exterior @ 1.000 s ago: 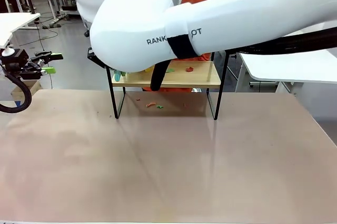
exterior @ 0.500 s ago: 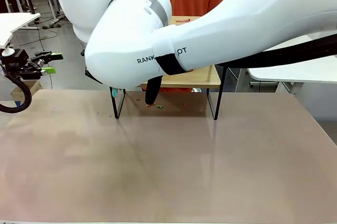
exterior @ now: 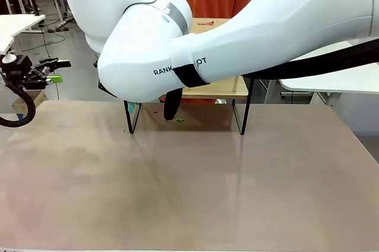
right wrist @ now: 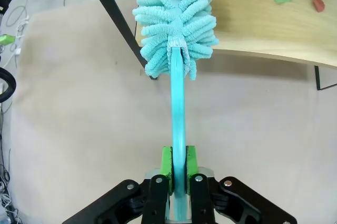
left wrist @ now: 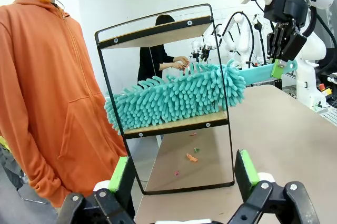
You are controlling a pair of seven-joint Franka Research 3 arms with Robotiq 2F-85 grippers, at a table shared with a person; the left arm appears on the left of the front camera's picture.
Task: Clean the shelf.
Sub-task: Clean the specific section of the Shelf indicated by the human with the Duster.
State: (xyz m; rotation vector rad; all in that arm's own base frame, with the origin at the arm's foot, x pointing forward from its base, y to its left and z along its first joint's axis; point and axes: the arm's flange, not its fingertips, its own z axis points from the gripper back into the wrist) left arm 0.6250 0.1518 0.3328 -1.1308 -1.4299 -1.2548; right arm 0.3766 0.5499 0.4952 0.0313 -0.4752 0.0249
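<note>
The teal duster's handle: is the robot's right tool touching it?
Touching. Right wrist view: green pads of the right tool press both sides of the duster's handle.

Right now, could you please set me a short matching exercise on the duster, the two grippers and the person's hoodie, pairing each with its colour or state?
Things:
1 duster
2 left gripper
3 right gripper
4 hoodie

Colour or state:
A orange
B shut on the duster's handle
C teal
D open and empty

Pairs: 1-C; 2-D; 3-B; 4-A
</note>
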